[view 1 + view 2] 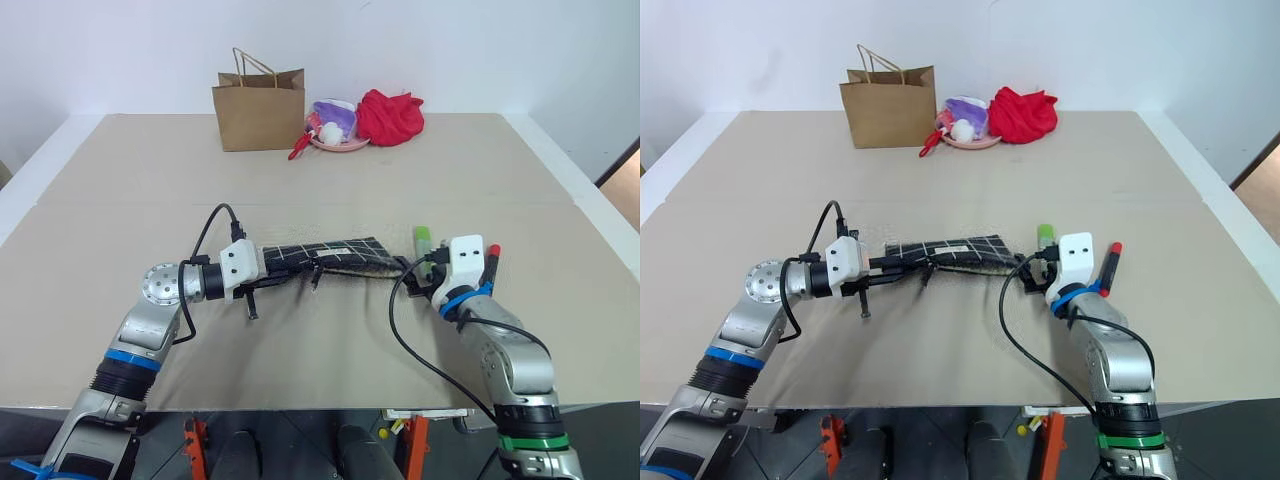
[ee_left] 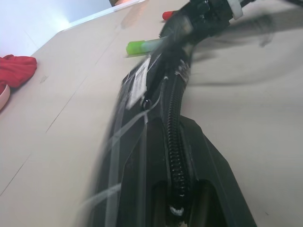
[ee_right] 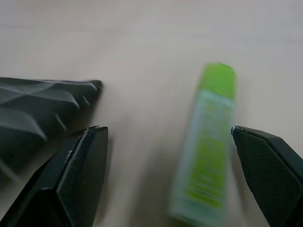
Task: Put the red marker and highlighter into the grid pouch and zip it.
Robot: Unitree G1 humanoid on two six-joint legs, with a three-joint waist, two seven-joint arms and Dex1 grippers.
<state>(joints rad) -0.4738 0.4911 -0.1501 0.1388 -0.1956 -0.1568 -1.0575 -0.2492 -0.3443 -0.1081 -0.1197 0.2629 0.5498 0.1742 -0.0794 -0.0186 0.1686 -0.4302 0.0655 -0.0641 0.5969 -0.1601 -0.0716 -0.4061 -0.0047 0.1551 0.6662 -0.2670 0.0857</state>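
Observation:
The grid pouch, black with thin white lines, lies stretched across the middle of the table. My left gripper is shut on its left end. In the left wrist view the pouch's zipper runs away from the fingers. The light-green highlighter lies on the table just past the pouch's right end. My right gripper is open, its fingers on either side of the highlighter and apart from it. The red marker lies to the right of that hand, partly hidden by the wrist.
A brown paper bag stands at the back of the table. Beside it are a pink bowl holding purple and white things, and a red cloth bundle. Bare tabletop lies between these and the pouch.

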